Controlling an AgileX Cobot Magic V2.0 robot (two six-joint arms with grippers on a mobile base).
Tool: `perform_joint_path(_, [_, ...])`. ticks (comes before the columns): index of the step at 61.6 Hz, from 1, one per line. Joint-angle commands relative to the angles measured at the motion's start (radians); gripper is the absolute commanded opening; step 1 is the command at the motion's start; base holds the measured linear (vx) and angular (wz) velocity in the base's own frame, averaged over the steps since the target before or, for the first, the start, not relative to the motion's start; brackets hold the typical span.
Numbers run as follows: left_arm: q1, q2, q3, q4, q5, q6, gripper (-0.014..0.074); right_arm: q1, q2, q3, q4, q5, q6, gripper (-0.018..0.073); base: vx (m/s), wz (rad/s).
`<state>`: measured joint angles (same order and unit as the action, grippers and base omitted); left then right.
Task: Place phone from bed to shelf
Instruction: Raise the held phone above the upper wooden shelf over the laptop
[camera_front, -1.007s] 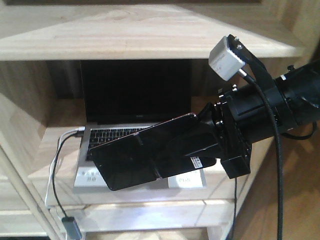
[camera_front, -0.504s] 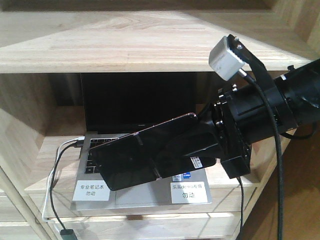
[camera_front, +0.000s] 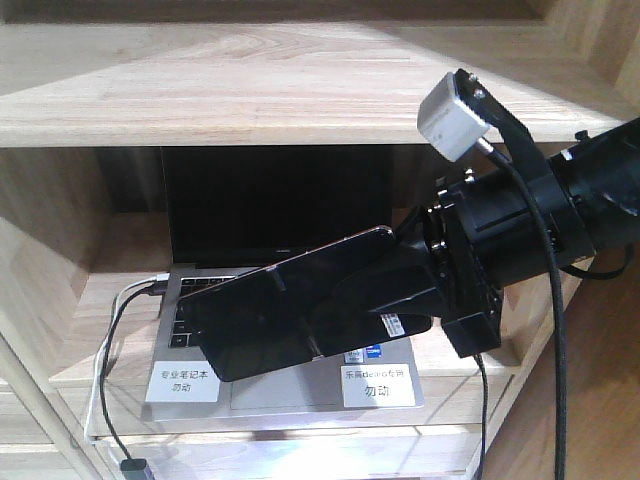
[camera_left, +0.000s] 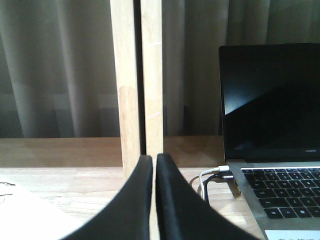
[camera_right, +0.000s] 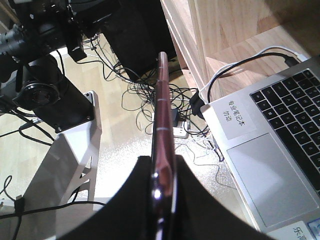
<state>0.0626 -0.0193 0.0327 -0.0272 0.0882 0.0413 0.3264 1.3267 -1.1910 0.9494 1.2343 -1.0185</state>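
R gripper (camera_front: 322, 318) pinching phone (camera_front: 250, 320) in air over laptop (camera_front: 270, 200) on shelf (camera_front: 250, 90), R wrist cam sees phone thin, edge-on, only L wrist cam shows L gripper (camera_left: 154, 172), pressed together, nothing inside

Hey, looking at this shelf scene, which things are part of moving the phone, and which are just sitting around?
Part of the job:
phone
right gripper, clamped on the phone
shelf

Just lying about:
laptop
cables
white labels
left gripper, shut and empty
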Motion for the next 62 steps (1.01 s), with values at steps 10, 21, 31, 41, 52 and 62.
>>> perform_joint_path(10, [-0.006, -0.008, -0.025, -0.010, -0.072, -0.009, 0.0001, -0.002, -0.030, -0.028, 0.080, 0.038, -0.009, -0.0002, 0.00, 0.00])
perform_joint_path(21, [-0.006, -0.008, -0.025, -0.010, -0.072, -0.009, 0.0001, -0.002, -0.030, -0.028, 0.080, 0.038, -0.009, -0.0002, 0.00, 0.00])
perform_joint_path(31, [-0.006, -0.008, -0.025, -0.010, -0.072, -0.009, 0.0001, -0.002, -0.030, -0.028, 0.080, 0.038, -0.009, -0.0002, 0.00, 0.00])
perform_joint_path(41, [-0.006, -0.008, -0.025, -0.010, -0.072, -0.009, 0.0001, -0.002, -0.030, -0.028, 0.080, 0.041, -0.009, -0.0002, 0.00, 0.00])
perform_joint_path(52, [-0.006, -0.008, -0.025, -0.010, -0.072, -0.009, 0.0001, -0.002, -0.030, -0.028, 0.080, 0.053, -0.005, -0.0002, 0.00, 0.00])
perform_joint_path(62, [-0.006, -0.008, -0.025, -0.010, -0.072, -0.009, 0.0001, -0.002, -0.030, -0.028, 0.081, 0.052, -0.005, -0.0002, 0.00, 0.00])
